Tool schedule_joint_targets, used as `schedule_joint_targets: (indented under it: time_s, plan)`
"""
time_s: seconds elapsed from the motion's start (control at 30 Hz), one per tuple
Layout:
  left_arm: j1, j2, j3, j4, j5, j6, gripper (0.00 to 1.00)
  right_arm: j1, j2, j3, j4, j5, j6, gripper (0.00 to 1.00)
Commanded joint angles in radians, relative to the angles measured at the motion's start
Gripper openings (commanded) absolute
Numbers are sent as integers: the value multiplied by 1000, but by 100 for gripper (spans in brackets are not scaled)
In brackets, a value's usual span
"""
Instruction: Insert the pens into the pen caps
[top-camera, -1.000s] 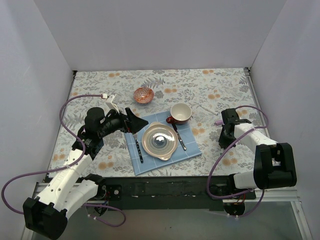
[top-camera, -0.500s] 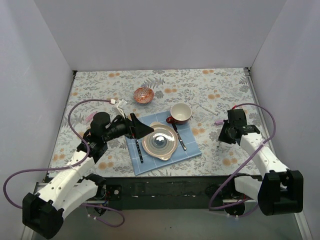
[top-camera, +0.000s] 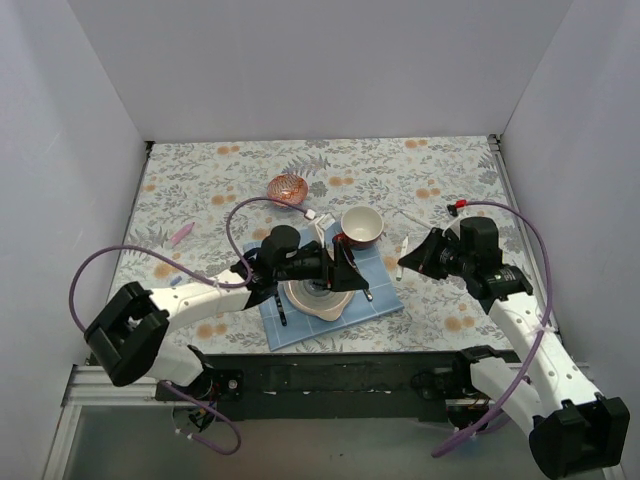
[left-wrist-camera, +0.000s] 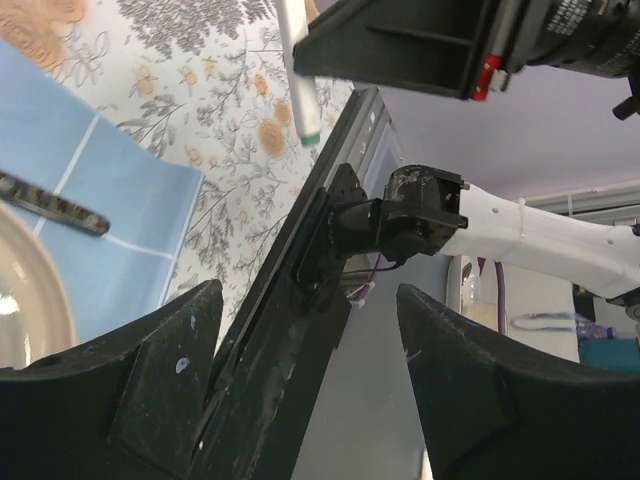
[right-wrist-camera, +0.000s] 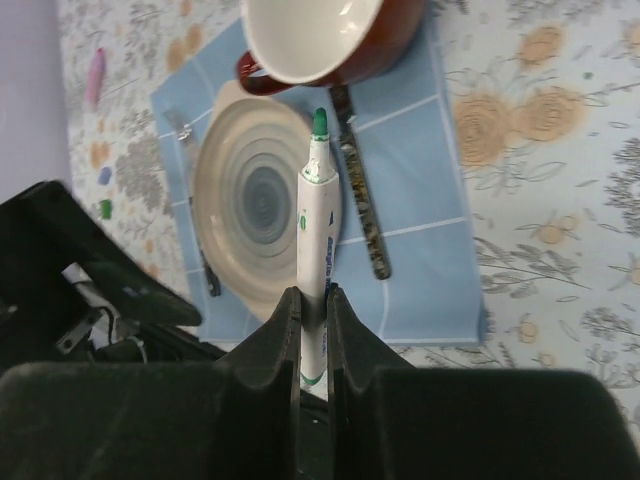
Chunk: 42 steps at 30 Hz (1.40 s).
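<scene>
While the right gripper (right-wrist-camera: 312, 300) pinched the green-tipped pen (right-wrist-camera: 319, 215), I judged the spread-jawed left gripper (left-wrist-camera: 310, 300) needed the green cap (right-wrist-camera: 105, 208), gripped squarely.

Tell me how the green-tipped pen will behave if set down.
The pen looks round and smooth, so it would probably roll. Its slim plastic body seems stiff and light. The right gripper pinches it near its middle, so it may pivot.
</scene>
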Motion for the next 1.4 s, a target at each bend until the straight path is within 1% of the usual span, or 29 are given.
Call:
schedule_joint_targets:
  time_s: [0.0, 0.13, 0.4, 0.5, 0.6, 0.63, 0.67, 0.73, 0.77, 0.83, 0.87, 0.9, 0.97, 1.0, 1.03, 1.1, 1.17, 1.23, 1.27, 1.3, 1.37]
  plan:
    - [-46, 80, 113, 141, -13, 34, 68, 65, -78, 0, 114, -93, 115, 1]
    - [-61, 160, 170, 148, 3, 44, 67, 97, -141, -34, 168, -91, 161, 1]
    - [-72, 214, 179, 228, 44, 39, 62, 102, -219, -91, 220, -103, 233, 1]
    - [-77, 242, 186, 274, 49, 18, 59, 103, -235, -126, 264, -125, 272, 1]
    - [-78, 274, 193, 341, 78, -21, 52, 105, -244, -148, 292, -137, 292, 1]
    - [-80, 278, 196, 352, 93, -30, 48, 105, -244, -151, 297, -140, 295, 1]
    - [-80, 285, 207, 357, 98, -36, 37, 106, -246, -152, 300, -142, 298, 1]
    - [-80, 301, 218, 359, 124, -47, 26, 106, -252, -152, 303, -142, 298, 1]
    - [-80, 308, 224, 356, 138, -50, 14, 106, -253, -154, 309, -152, 299, 1]
    - [-80, 320, 232, 369, 173, -62, 3, 106, -256, -160, 329, -186, 296, 3]
    - [-80, 320, 230, 375, 179, -70, 0, 106, -258, -165, 343, -195, 290, 7]
    - [-80, 315, 216, 389, 185, -74, 0, 106, -264, -169, 364, -199, 278, 20]
    - [-80, 306, 201, 397, 204, -76, 0, 106, -276, -180, 382, -182, 267, 36]
    - [-80, 298, 181, 406, 211, -74, 0, 106, -287, -181, 393, -168, 263, 50]
    - [-80, 285, 172, 409, 216, -71, 0, 108, -292, -180, 399, -156, 260, 54]
    - [-80, 266, 150, 415, 222, -70, 0, 108, -287, -178, 412, -128, 257, 57]
    - [-80, 243, 130, 411, 222, -64, 0, 106, -278, -172, 415, -117, 258, 57]
    - [-81, 229, 121, 394, 222, -56, 0, 106, -263, -172, 454, -123, 257, 55]
    - [-80, 217, 118, 385, 219, -51, 0, 108, -259, -166, 458, -120, 255, 54]
    - [-80, 211, 114, 372, 216, -42, 0, 106, -255, -163, 461, -117, 255, 48]
    - [-80, 202, 98, 371, 204, -35, 0, 108, -252, -158, 450, -94, 252, 41]
